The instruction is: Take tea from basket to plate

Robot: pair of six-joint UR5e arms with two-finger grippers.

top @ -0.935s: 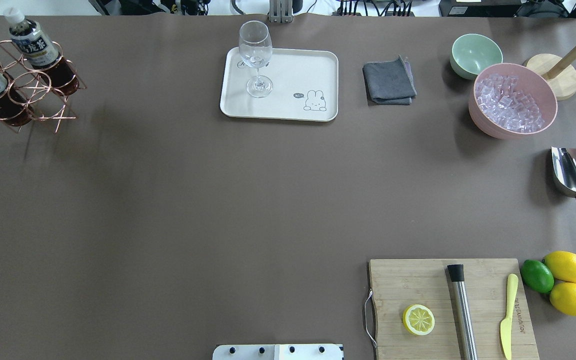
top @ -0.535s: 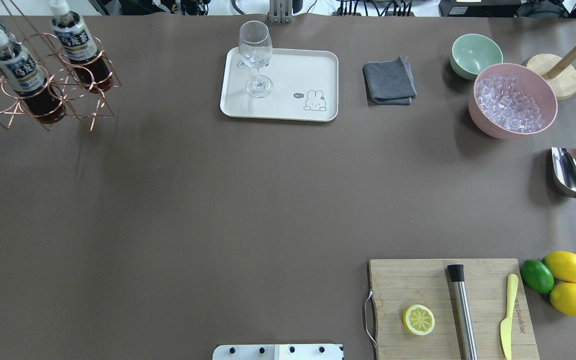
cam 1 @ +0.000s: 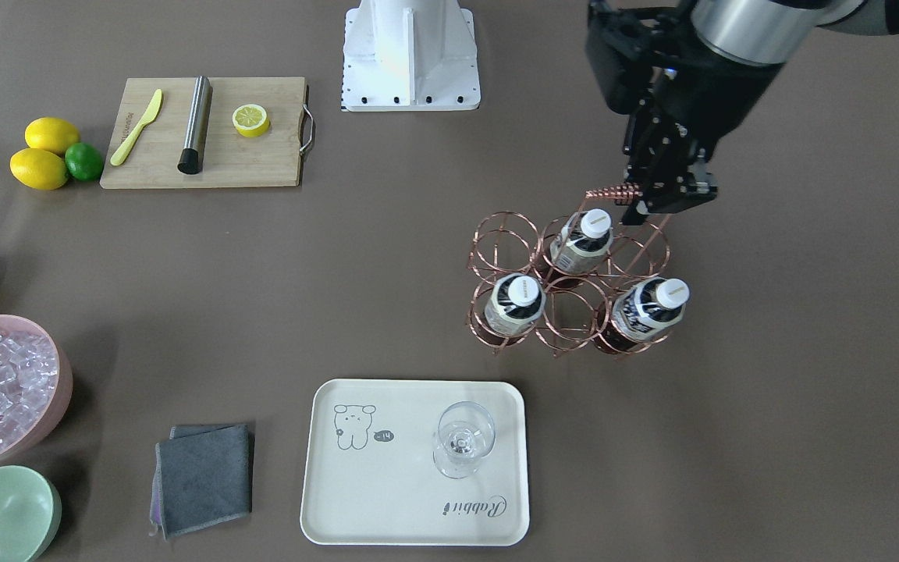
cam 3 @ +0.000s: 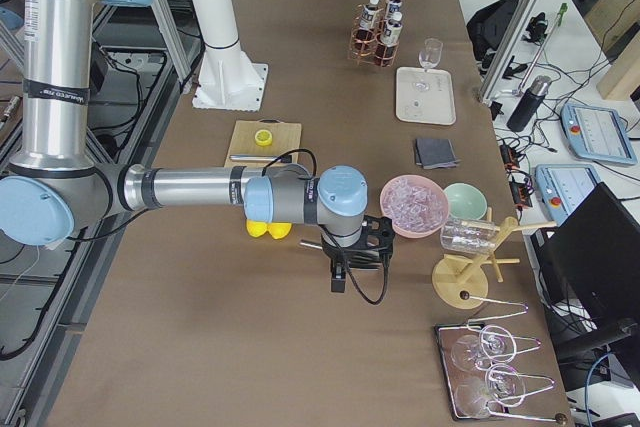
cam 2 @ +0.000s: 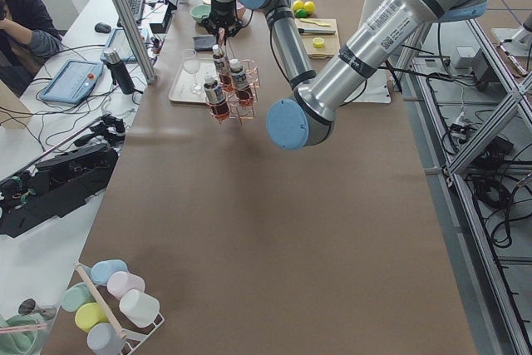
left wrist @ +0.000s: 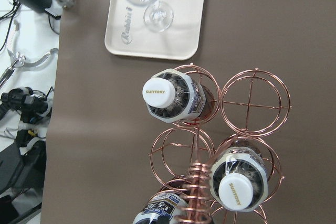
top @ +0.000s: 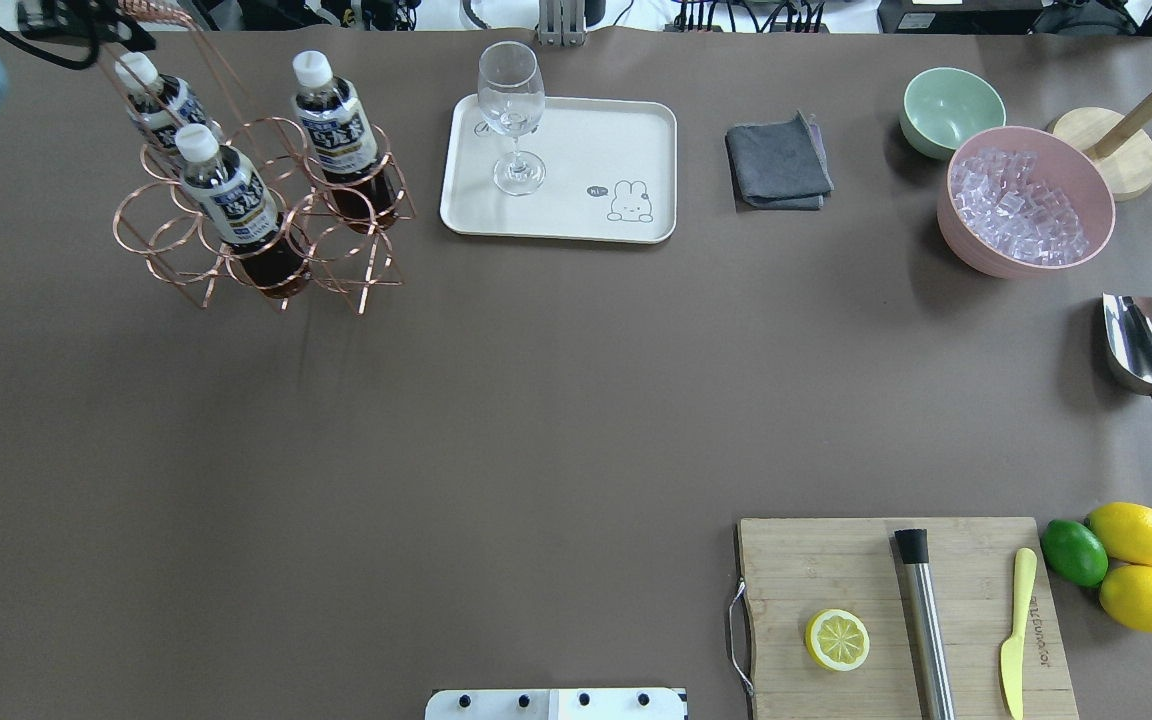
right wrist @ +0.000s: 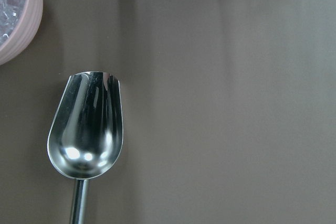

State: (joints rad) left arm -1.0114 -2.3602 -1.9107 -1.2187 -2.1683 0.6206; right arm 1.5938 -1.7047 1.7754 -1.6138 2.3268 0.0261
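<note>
My left claw [cam 1: 641, 204] is pinched on the coiled handle of the basket [cam 1: 574, 278]. Just below the claw, three bottles of tea [cam 1: 513, 304] stand upright in the basket's rings. The plate [cam 1: 387, 499], beyond the basket, carries only a glass [cam 1: 461, 449]. By my reckoning no tea is delivered yet. The right claw is empty; I can't tell whether it's open or closed.

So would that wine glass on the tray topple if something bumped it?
Probably, yes: the glass stands upright on a thin stem with a small foot, so it looks top-heavy. It seems empty, so likely light, and being clear thin glass it would probably break.
</note>
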